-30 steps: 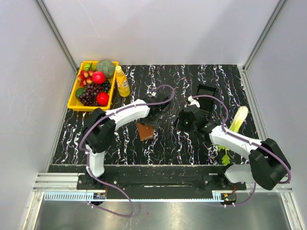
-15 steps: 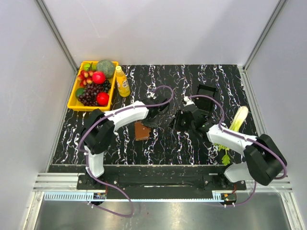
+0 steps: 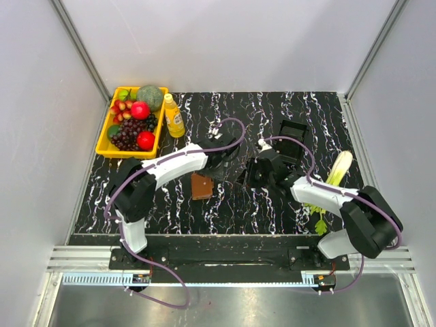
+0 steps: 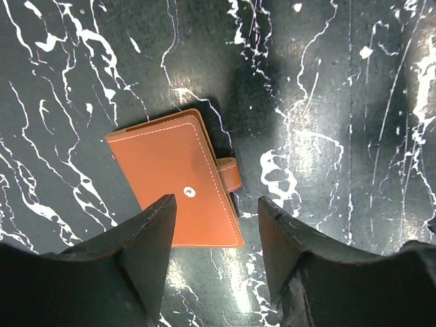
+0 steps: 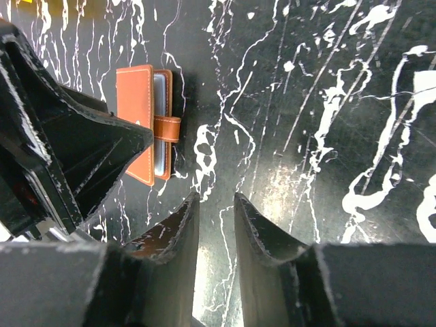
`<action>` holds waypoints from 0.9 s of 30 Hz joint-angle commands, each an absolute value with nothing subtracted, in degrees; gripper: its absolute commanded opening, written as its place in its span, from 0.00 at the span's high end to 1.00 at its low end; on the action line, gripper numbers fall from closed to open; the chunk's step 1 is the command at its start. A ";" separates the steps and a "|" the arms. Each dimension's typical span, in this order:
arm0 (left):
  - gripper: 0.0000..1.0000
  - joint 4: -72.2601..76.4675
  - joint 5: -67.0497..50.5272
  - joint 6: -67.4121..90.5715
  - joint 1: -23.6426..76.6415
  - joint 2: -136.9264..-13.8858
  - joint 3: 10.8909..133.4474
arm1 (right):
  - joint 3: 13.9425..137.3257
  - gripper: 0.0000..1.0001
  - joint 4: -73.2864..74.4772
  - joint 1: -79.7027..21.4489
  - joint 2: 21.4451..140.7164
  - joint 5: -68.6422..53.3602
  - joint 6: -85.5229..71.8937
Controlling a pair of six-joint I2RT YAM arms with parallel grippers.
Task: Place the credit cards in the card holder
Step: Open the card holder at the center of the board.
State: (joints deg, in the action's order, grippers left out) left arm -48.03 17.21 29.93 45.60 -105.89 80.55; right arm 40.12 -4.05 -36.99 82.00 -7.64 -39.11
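Left claw (image 4: 216, 206) hovers, jaws apart, over closed brown card holder (image 4: 170, 185) on black marbled surface (image 4: 340, 102); right claw (image 5: 216, 203) narrowly parted, gripping nothing.

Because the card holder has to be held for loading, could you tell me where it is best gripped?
The card holder lies flat and folded, so I'd come straight down with the left gripper and pinch across its narrower width, long edge to long edge, clear of the protruding strap tab.
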 commanded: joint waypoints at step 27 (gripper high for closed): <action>0.52 -56.25 35.07 34.19 49.83 -117.15 86.04 | 34.19 0.61 -4.13 -36.74 69.43 2.37 -39.38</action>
